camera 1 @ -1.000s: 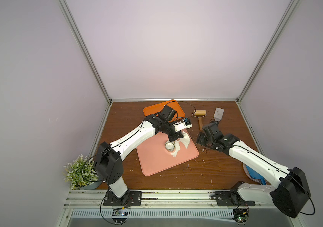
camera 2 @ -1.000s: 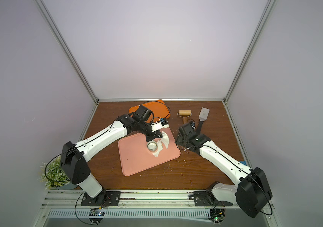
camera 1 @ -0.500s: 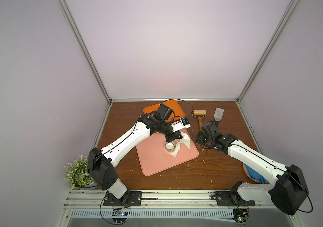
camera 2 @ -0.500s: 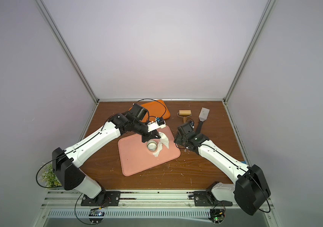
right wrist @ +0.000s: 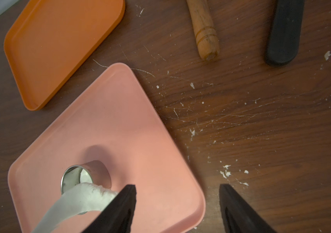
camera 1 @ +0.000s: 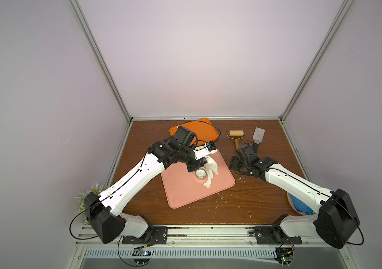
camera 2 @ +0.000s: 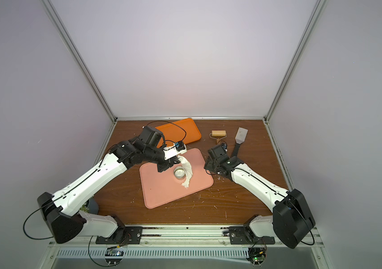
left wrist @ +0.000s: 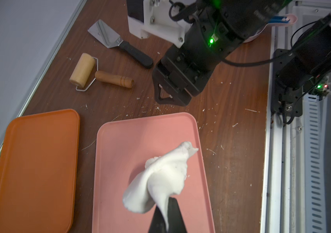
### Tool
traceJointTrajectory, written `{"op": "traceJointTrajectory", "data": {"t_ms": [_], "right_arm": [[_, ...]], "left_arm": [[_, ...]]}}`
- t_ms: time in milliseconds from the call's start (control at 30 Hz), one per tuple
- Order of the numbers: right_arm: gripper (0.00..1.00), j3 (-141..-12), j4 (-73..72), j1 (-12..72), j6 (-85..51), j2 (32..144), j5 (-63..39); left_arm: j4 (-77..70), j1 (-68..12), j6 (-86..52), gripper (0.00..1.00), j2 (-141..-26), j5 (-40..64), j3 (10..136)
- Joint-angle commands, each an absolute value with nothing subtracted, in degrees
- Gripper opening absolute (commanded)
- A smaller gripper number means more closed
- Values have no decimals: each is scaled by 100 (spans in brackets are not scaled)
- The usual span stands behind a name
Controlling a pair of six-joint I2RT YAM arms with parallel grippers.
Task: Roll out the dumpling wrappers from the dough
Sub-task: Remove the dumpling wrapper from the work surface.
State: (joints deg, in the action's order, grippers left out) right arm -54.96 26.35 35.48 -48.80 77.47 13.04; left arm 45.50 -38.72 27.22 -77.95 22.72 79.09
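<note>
In a top view, the left tool (camera 1: 204, 161) holds up a crumpled white dough sheet (camera 1: 212, 171) over the pink rectangular tray (camera 1: 185, 193) on the brown wooden tabletop (camera 1: 243, 200). Left wrist view: jaws clamped on the sheet's edge. Right wrist view: the right tool (right wrist: 177, 209) gapes empty near the tray's edge; a round white dumpling wrapper (right wrist: 85, 177) lies inside the metal ring cutter (right wrist: 98, 171) on the tray.

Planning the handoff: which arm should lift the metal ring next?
Right, probably: the right pincer hangs open and empty beside the pink tray, while the left pincer is shut on the lifted dough.
</note>
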Motion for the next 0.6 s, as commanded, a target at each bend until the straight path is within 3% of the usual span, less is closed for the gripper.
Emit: {"op": "traceJointTrajectory", "data": {"t_ms": [0, 567], "right_arm": [[72, -5713, 2485, 3522, -4781, 7800, 1213], [71, -6158, 2416, 3524, -4607, 8398, 959]], "left_arm": [[4675, -3896, 2695, 0, -7434, 1766, 7729], [4899, -3074, 2690, 0, -6324, 996, 7052]]}}
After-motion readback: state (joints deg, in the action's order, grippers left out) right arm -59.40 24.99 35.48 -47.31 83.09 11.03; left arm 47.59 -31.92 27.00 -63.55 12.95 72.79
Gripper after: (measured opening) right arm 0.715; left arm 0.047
